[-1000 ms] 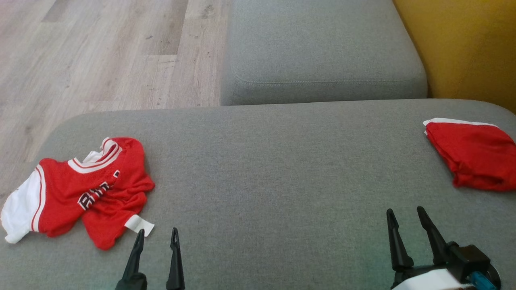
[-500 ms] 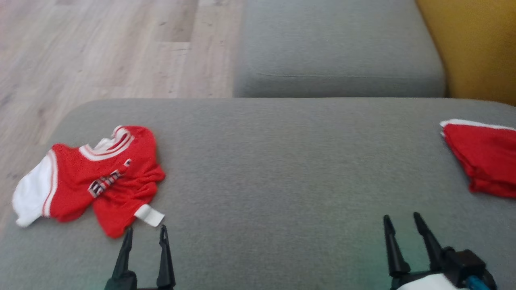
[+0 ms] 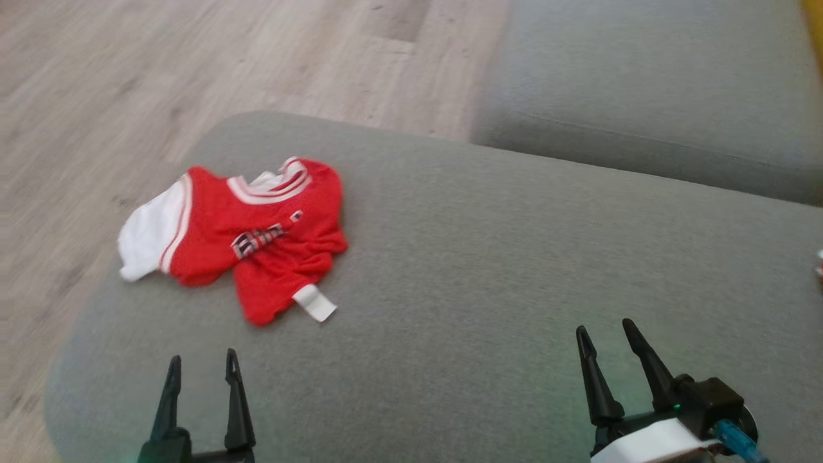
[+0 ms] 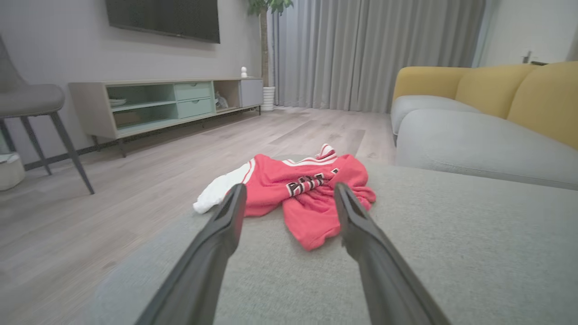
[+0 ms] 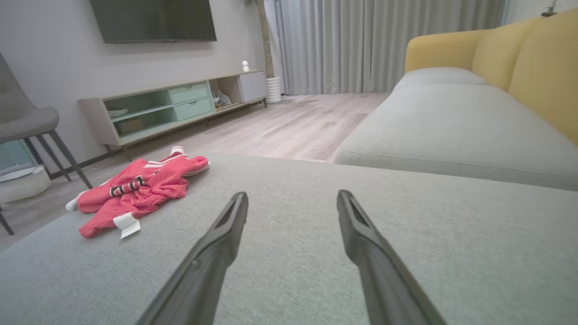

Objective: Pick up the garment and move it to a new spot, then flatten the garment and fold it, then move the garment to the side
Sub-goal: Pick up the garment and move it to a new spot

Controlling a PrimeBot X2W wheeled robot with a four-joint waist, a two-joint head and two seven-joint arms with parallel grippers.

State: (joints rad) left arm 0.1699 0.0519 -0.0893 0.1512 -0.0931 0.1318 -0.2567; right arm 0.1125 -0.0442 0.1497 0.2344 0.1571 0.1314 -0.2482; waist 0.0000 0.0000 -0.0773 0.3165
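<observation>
The garment (image 3: 251, 241) is a crumpled red jersey with white sleeve, striped collar and dark lettering, lying near the left end of the grey cushion (image 3: 488, 270). The left wrist view has the garment (image 4: 298, 198) straight ahead beyond the fingers, and the right wrist view has the garment (image 5: 140, 192) at far left. My left gripper (image 3: 200, 365) stands open at the lower left, short of the jersey and touching nothing. My right gripper (image 3: 604, 334) is open at the lower right over bare cushion, empty.
Wood floor (image 3: 161, 71) lies beyond the cushion's left and far edges. A second grey cushion (image 3: 649, 90) sits at the back right, with a yellow backrest (image 5: 533, 63). A media cabinet (image 4: 171, 104) and a chair (image 4: 40, 113) stand across the room. A red scrap (image 3: 819, 265) peeks at the right edge.
The head camera has swung left: the jersey now sits nearer the picture's middle and the red cloth at right has almost left the frame. Both grippers stay open and empty.
</observation>
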